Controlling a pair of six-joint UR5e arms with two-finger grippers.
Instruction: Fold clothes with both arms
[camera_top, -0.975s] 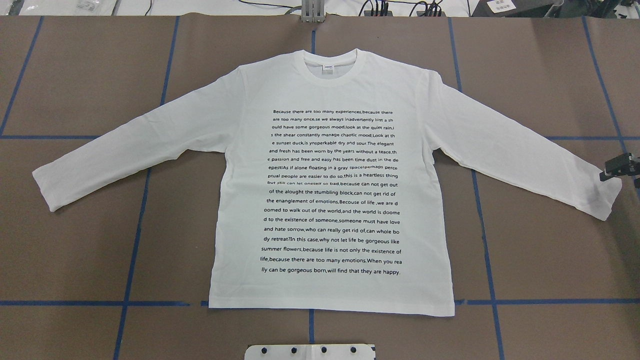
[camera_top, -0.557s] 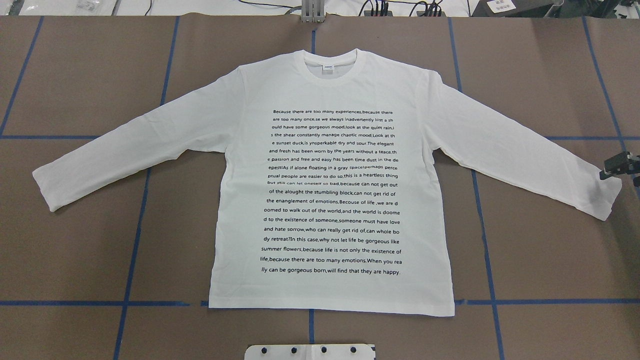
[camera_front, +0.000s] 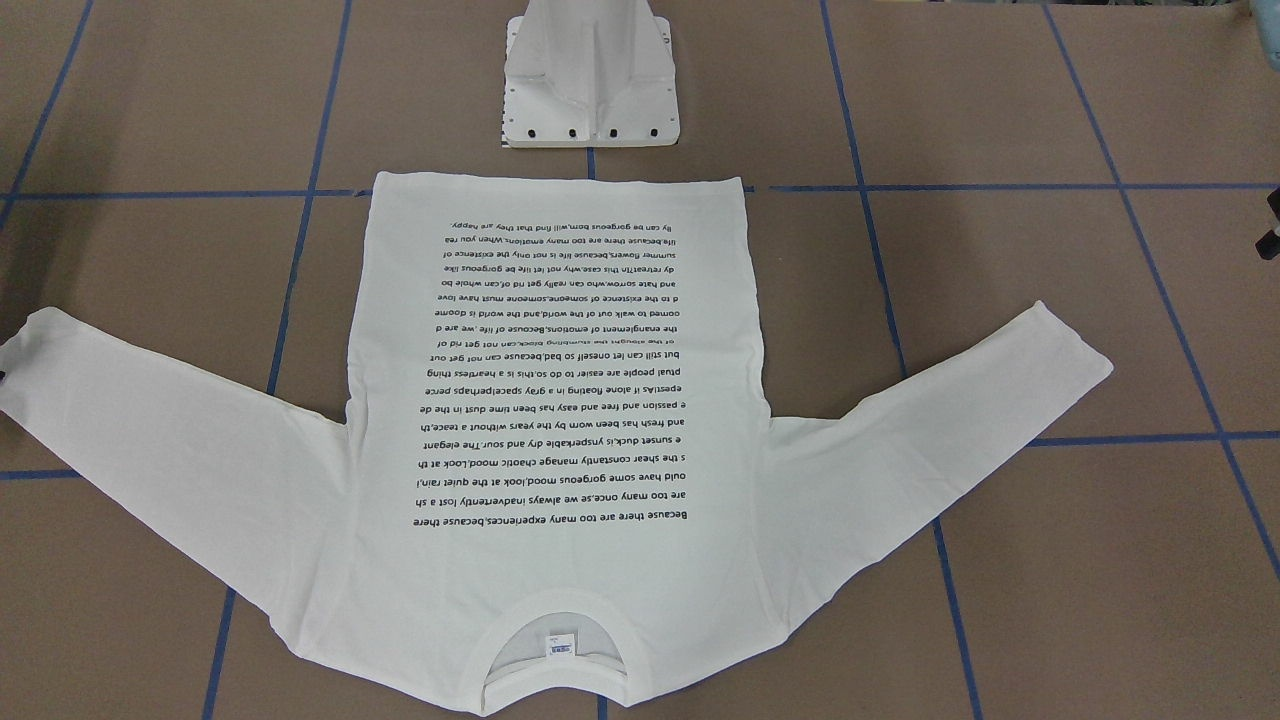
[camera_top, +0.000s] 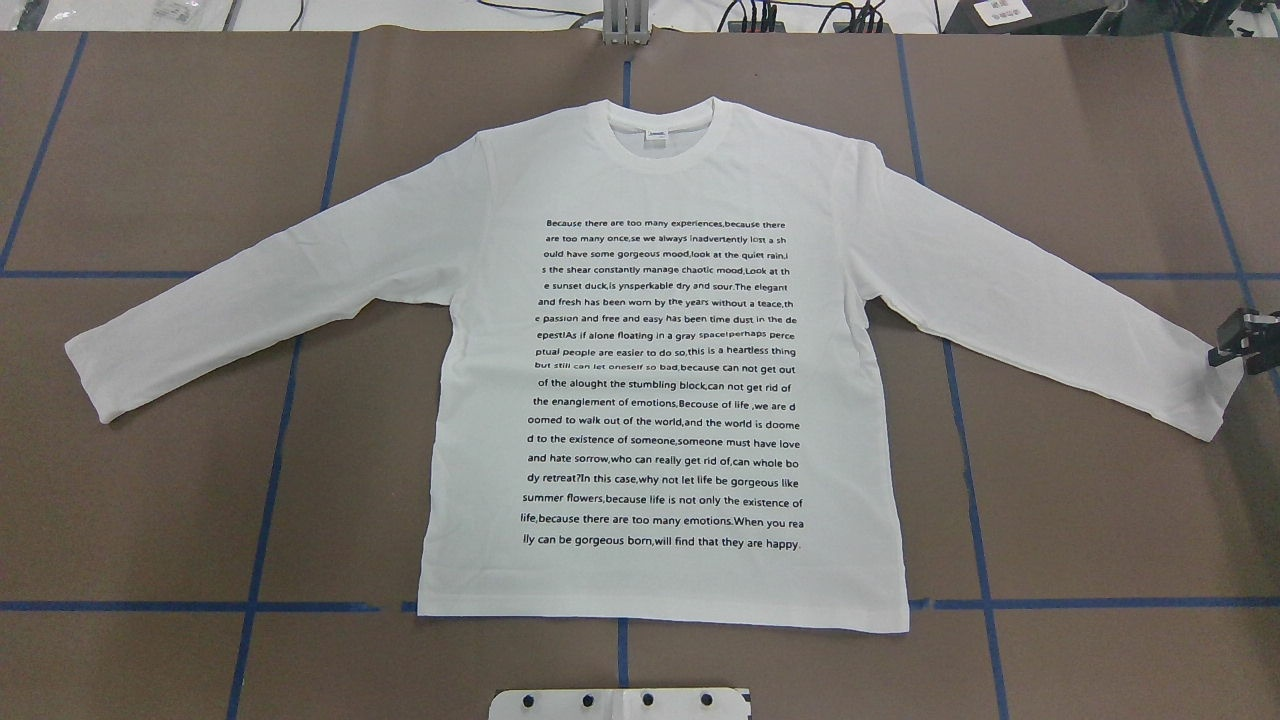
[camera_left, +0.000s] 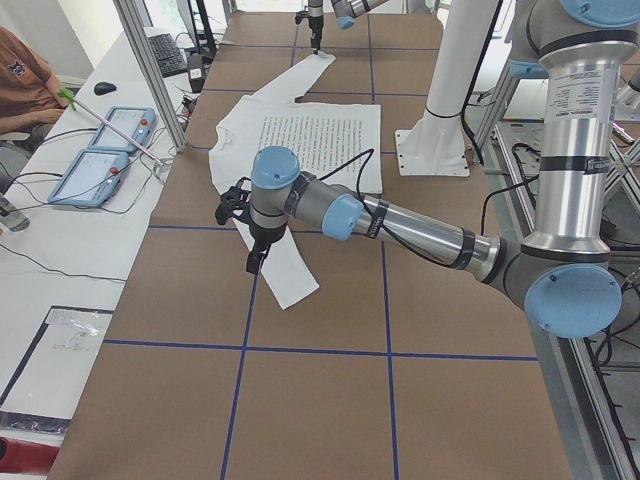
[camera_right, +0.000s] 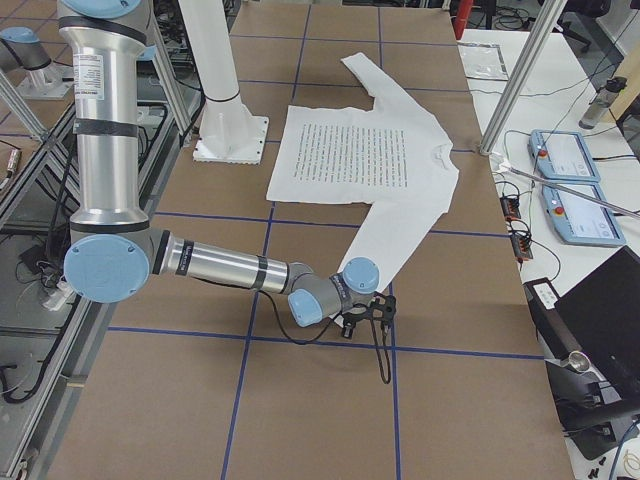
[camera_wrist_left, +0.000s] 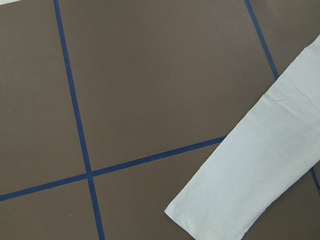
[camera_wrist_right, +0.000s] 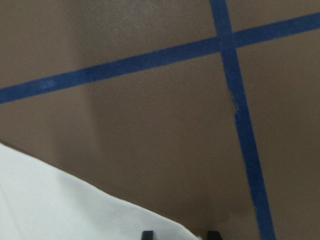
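The white long-sleeved T-shirt (camera_top: 660, 170) lies flat on the brown table, text side up, collar at the far side and both sleeves spread out; it also shows in the front-facing view (camera_front: 560, 580). My right gripper (camera_top: 1240, 345) is at the right sleeve's cuff by the table edge. In the right wrist view its fingertips (camera_wrist_right: 146, 234) stand apart, with the cuff's edge (camera_wrist_right: 50, 210) reaching between them. My left gripper (camera_left: 252, 262) hangs over the left sleeve near its cuff (camera_wrist_left: 250, 190); it is wide open.
The white pedestal base (camera_front: 590, 80) stands at the near edge behind the shirt's hem. Blue tape lines (camera_top: 270, 500) cross the brown table. Operator consoles (camera_left: 100, 150) and a seated person (camera_left: 25, 80) are at the far side.
My right gripper has shifted slightly right, toward the table edge, and its shadow on the cuff has gone. The shirt has not moved.
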